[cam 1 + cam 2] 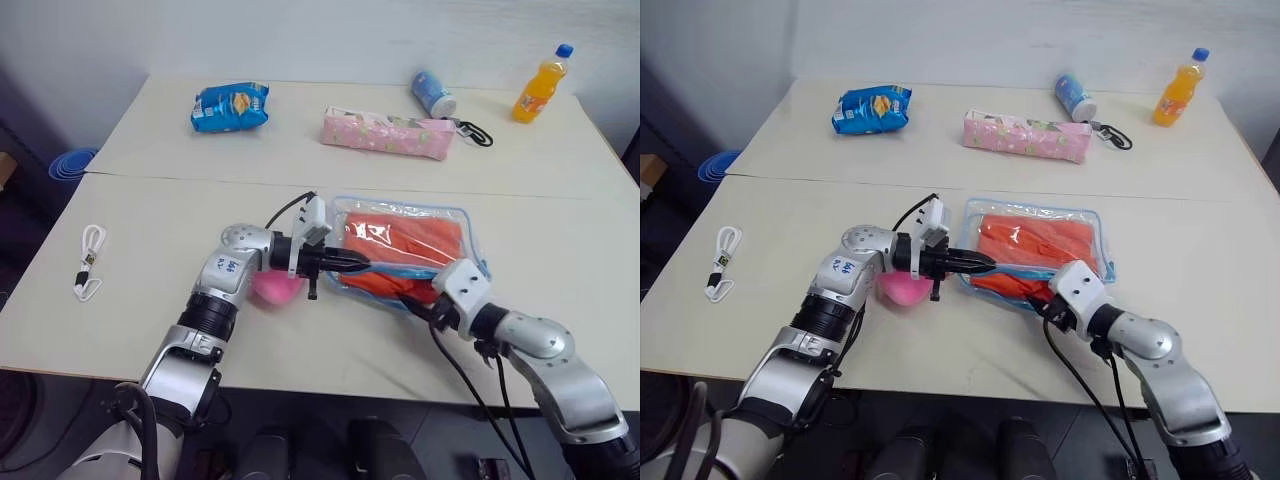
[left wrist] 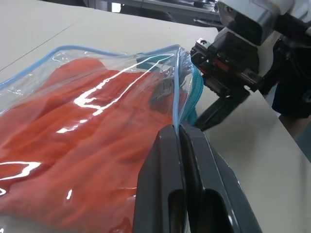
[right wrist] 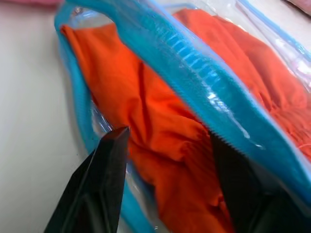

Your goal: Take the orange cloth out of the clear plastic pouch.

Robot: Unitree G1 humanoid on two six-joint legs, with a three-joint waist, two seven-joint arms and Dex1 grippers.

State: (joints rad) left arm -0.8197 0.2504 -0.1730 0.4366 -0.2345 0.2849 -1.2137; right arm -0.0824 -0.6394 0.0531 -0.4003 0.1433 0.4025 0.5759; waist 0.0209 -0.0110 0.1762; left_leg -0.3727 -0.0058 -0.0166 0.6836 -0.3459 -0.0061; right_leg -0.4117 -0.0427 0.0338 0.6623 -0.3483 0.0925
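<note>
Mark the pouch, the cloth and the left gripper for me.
Pouch (image 1: 462, 216): left eye view, blue trim at its far right corner.
Cloth (image 1: 415, 240): left eye view, middle of the orange fabric inside.
Left gripper (image 2: 181, 145): left wrist view, fingertips pinching the pouch's edge.

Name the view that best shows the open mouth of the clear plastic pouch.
The right wrist view: the clear plastic pouch gapes there, the orange cloth bare inside. The left wrist view shows the left gripper pinching its rim. The eye views show it whole and flat.
</note>
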